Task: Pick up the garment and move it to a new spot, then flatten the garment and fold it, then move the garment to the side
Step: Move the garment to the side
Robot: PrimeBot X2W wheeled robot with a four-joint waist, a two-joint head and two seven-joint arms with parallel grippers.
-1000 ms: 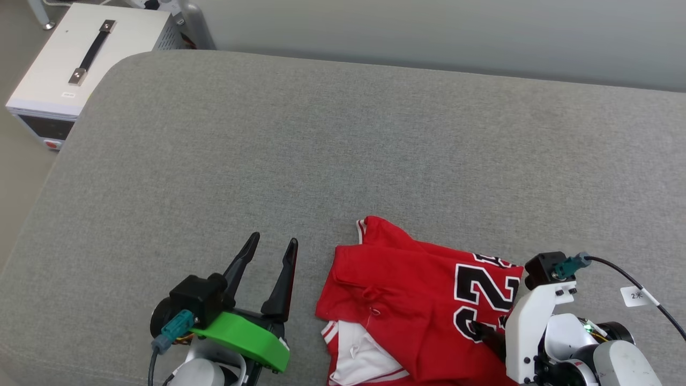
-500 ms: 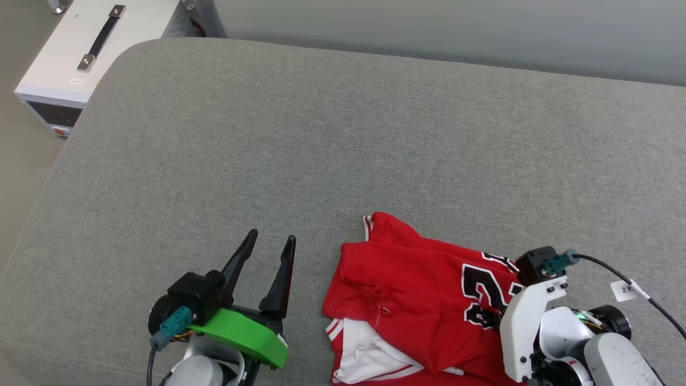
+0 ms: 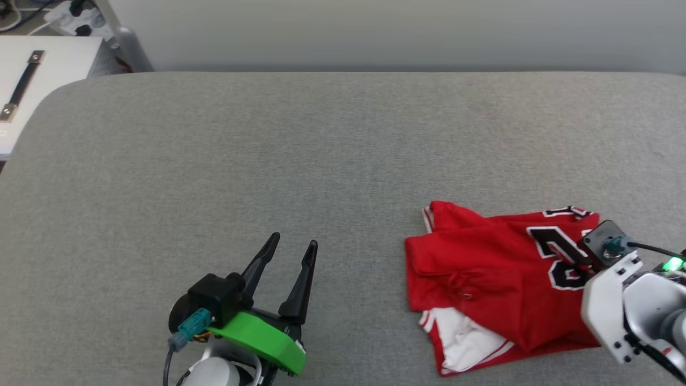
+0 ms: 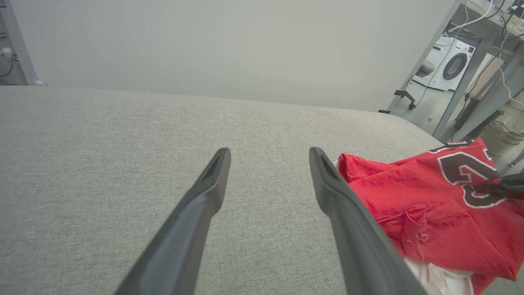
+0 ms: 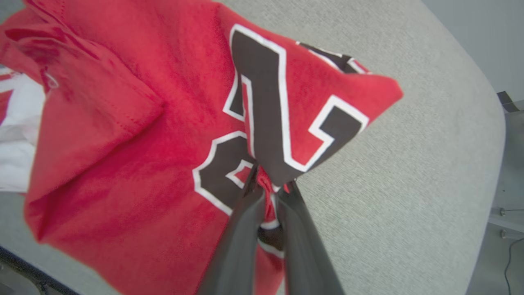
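Black white-edged numerals [image 5: 262,102] on garment [image 3: 482,262], partly hidden

Surface: grey woven tabletop [image 3: 268,161] with rounded corners, stretching across the head view.
Backdrop: plain pale wall [image 3: 375,32] behind its far edge.
Far left: white box [image 3: 59,64] with a black strap handle [image 3: 21,83], just beside the tabletop's corner.
Past the right end: white front-loading washing machine [image 4: 450,65], with a slanted grey metal leg [image 4: 470,96] nearer.

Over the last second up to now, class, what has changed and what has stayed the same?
The right hand closed on the red jersey at its black numerals, pinching the cloth up. The head camera swung, but the jersey was also dragged to the right. Unchanged: the left hand open and empty above the grey cushion; the jersey crumpled on it.
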